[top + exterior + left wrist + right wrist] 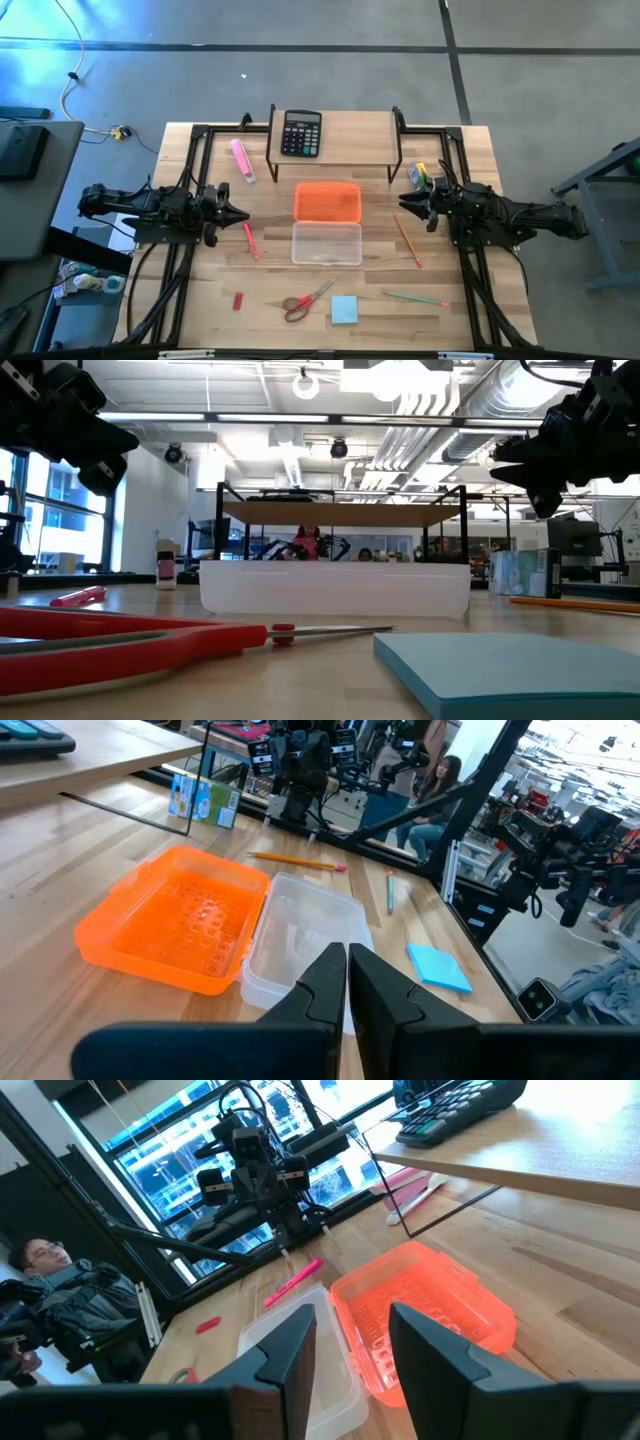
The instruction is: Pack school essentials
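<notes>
My left claw (243,215) hovers clenched and empty; my right claw (403,203) hangs parted beside the clear box (326,243)

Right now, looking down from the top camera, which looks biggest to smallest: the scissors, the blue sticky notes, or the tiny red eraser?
1. scissors, the longest
2. blue sticky notes, a compact square
3. red eraser, clearly smallest
</notes>
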Robot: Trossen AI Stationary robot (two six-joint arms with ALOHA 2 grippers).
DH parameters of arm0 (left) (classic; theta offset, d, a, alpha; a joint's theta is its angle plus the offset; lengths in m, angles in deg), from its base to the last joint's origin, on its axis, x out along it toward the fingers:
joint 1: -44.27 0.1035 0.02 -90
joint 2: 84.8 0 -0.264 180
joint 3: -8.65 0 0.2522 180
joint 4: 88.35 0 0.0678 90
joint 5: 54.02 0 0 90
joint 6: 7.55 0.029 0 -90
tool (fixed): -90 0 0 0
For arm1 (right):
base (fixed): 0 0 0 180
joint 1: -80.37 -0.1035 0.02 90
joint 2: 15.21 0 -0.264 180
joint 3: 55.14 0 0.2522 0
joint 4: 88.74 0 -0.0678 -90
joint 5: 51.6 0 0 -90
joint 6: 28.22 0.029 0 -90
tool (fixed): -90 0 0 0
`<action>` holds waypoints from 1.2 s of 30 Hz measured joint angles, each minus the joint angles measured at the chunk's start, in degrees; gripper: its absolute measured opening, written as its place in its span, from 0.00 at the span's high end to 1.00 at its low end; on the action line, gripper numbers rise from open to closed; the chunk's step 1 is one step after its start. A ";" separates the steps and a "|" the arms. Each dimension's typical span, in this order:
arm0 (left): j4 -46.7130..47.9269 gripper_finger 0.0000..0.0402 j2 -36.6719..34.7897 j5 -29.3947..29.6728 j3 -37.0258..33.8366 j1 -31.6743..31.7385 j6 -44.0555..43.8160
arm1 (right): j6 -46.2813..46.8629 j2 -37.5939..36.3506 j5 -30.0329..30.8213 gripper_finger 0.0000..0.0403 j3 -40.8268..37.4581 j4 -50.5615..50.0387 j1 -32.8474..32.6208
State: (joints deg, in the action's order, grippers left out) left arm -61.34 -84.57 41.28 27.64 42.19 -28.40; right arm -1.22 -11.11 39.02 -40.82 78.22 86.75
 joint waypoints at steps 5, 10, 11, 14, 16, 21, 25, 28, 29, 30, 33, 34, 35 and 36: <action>-0.01 0.98 0.01 0.00 -0.01 0.01 -0.17 | 0.00 0.00 0.00 0.70 0.00 0.02 0.00; -0.01 0.98 0.00 0.02 0.00 0.00 -0.10 | 0.00 0.01 0.00 0.70 0.01 0.02 -0.01; -0.04 0.98 -0.01 0.01 0.01 0.01 -0.12 | 0.00 0.01 0.00 0.70 0.00 0.02 0.00; -0.12 0.98 0.00 0.01 0.00 0.01 -0.12 | 0.00 0.00 0.00 0.70 0.00 0.00 0.00; -0.12 0.98 0.00 -0.01 -0.01 0.00 -0.73 | 0.00 0.01 0.00 0.70 0.00 0.02 0.00; -0.12 0.98 0.01 -0.01 -0.01 0.01 -4.22 | 0.00 0.01 0.00 0.70 0.00 0.00 0.00; -0.14 0.98 0.01 2.29 -0.01 0.00 -7.28 | 0.00 0.00 0.00 0.70 0.01 0.00 -0.02; -0.17 0.98 0.01 4.16 0.01 0.00 -10.95 | 0.00 0.00 0.00 0.70 0.01 0.00 0.00; -0.19 0.98 0.01 4.74 -0.01 -0.01 -12.22 | 0.00 0.00 0.00 0.70 0.01 0.00 0.00; -0.22 0.98 0.01 5.25 0.00 0.00 -13.24 | 0.00 0.01 0.00 0.70 0.02 0.00 -0.02; -0.74 0.98 0.01 6.11 0.00 0.01 -14.78 | 0.00 0.01 0.00 0.70 0.01 0.01 -0.01; -0.92 0.98 0.01 6.14 0.01 0.01 -15.25 | 0.00 0.02 0.00 0.70 0.00 0.00 0.00; -1.02 0.98 0.01 6.14 -0.01 0.01 -15.63 | 0.00 0.02 0.00 0.70 0.00 0.02 0.00; -1.04 0.98 0.01 6.16 0.01 0.01 -15.91 | 0.00 0.00 0.00 0.70 0.02 0.00 0.00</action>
State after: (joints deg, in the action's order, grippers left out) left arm -62.38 -84.55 47.45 27.65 42.21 -44.31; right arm -1.22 -11.11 39.02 -40.80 78.22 86.75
